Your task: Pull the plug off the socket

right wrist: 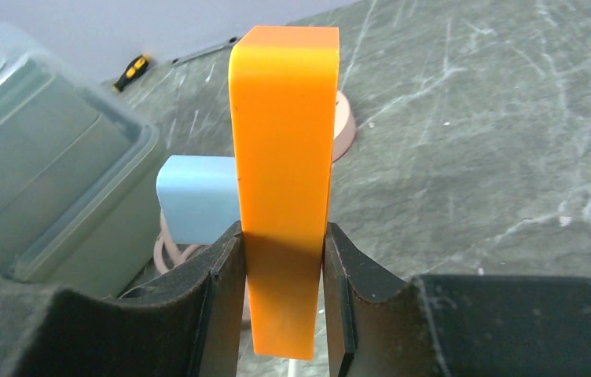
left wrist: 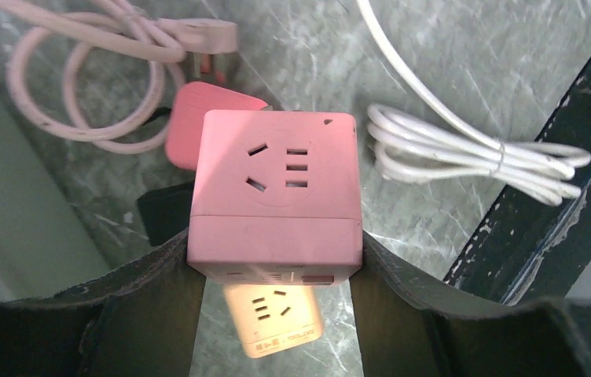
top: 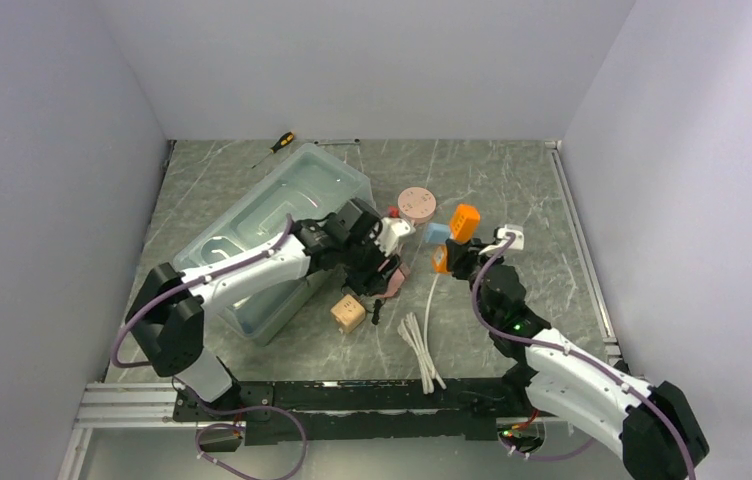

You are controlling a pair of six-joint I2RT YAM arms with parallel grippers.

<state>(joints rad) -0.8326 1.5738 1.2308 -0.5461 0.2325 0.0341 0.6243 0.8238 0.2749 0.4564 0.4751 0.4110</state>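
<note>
My left gripper (left wrist: 275,251) is shut on a pink cube socket (left wrist: 277,181), held above the table; its outlet face is toward the camera. A darker pink plug (left wrist: 198,118) with a coiled pink cable (left wrist: 64,94) lies against the cube's far side; whether its pins are in, I cannot tell. In the top view this gripper (top: 377,270) hangs beside the bin. My right gripper (right wrist: 283,236) is shut on a flat orange block (right wrist: 284,141), which stands upright with a blue block (right wrist: 198,196) just behind it. From above, that gripper (top: 452,255) is right of centre.
A clear plastic bin (top: 282,220) lies on the left under the left arm. A tan cube socket (top: 348,312) and a bundled white cable (top: 420,345) lie near the front. A pink disc (top: 417,203) and a screwdriver (top: 282,141) are farther back.
</note>
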